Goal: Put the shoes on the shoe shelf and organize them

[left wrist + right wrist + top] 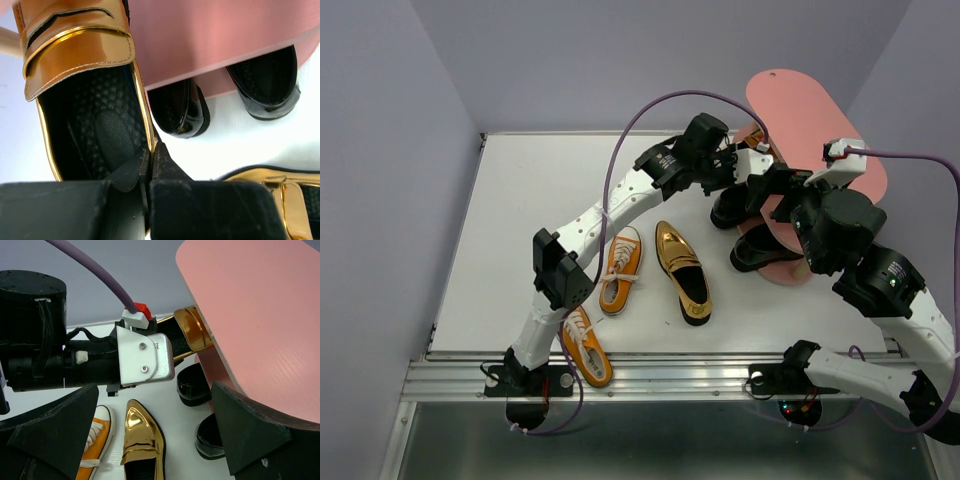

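Tabletop (520, 200) from above carries two orange sneakers (620, 270) and one gold loafer (682, 270); black dress shoes (760, 250) sit under the pink shoe shelf (800, 100) top board.

Left wrist: left end effector (151, 160) is clamped on the other gold loafer (80, 60) by its side wall, beside the shelf.

Right wrist: right end effector (156, 386) has its fingers spread wide, holding nothing.

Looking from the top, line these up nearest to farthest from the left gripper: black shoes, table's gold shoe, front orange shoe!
1. Black shoes, at the shelf, closest to the left gripper.
2. Gold shoe, middle of the table.
3. Orange shoe, front edge.
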{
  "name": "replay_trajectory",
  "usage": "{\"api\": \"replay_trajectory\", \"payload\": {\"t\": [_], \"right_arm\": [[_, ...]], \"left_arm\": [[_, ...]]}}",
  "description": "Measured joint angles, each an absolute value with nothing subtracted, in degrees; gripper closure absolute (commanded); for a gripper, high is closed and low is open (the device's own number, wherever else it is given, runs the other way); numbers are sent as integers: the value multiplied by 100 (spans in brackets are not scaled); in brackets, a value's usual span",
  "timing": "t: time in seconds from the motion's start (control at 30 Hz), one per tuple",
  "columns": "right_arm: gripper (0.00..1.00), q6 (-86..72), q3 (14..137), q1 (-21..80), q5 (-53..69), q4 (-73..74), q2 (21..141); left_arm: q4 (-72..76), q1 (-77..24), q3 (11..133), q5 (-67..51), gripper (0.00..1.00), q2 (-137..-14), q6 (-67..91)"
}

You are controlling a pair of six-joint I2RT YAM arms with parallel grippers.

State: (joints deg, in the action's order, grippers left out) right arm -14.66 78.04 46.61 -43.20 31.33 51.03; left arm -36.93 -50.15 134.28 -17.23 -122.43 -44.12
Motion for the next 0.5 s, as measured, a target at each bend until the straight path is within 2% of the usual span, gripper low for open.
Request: {"api": "replay_trajectory", "payload": {"t": [0.5], "right_arm": [[0, -1522, 7804, 4661, -4305, 3177, 5096]], "left_arm": [[-3070, -5015, 13430, -1876, 100, -12495, -4403]]}}
